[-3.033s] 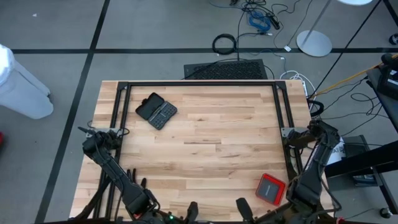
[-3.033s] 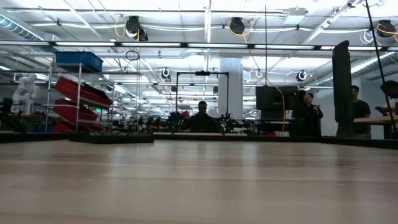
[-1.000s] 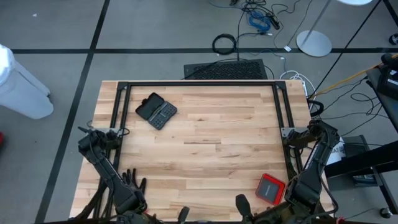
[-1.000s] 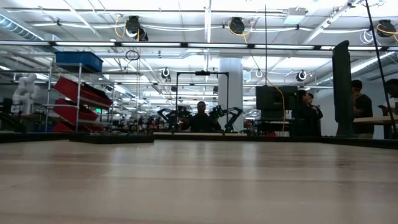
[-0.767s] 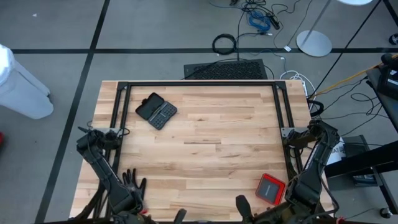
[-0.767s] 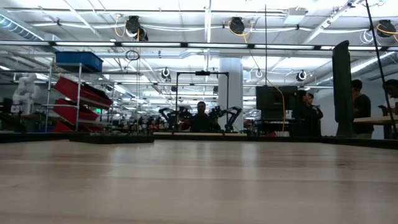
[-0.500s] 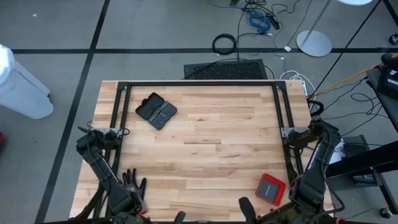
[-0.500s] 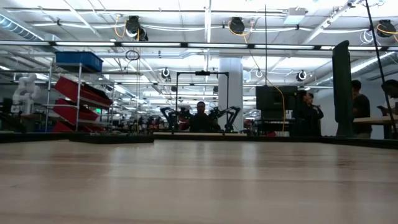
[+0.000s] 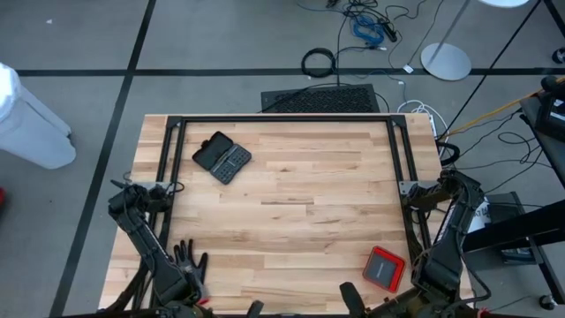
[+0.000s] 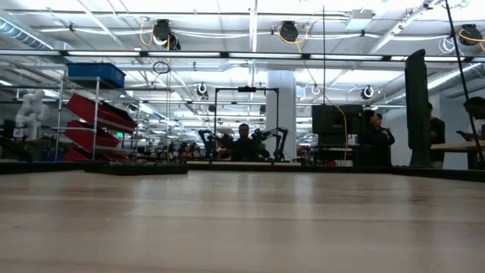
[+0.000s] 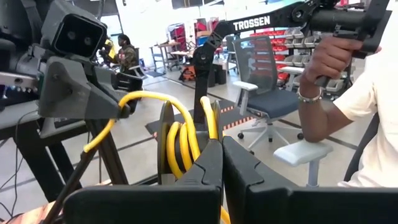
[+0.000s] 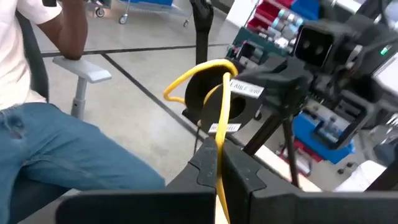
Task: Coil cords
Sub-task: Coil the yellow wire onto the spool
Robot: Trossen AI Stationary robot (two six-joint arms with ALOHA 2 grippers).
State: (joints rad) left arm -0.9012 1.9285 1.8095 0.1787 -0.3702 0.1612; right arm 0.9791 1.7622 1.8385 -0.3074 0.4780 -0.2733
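Left arm's lower link is sitting closer to the near-left corner than 3 s back, leaving a dark glove [image 9: 185,261] showing on the table [image 9: 291,221]; right arm is hardly shifting. Both arms are folding back at the near edge. The left gripper [image 11: 222,149] is staying clenched, fingers pressing together, pointing out into the room instead of at the wood. The right gripper [image 12: 219,155] is likewise pinching tight. No cord is lying on the tabletop in the high view, which is carrying only a black folding case [image 9: 222,157] at far left, a dark glove at near left and a red box [image 9: 385,268] near right. A yellow cord [image 11: 180,140] is looping just beyond the left fingers, and another yellow run is passing between the right fingers, approx. along their seam; whether either is actually gripped can't be told. A person's hand [image 11: 323,59] is gripping a handle in the room beyond. Judging by this, coiling is already under way: doing it well is probably meaning one gripper pinning an end while the other is laying even turns w/o kinking.
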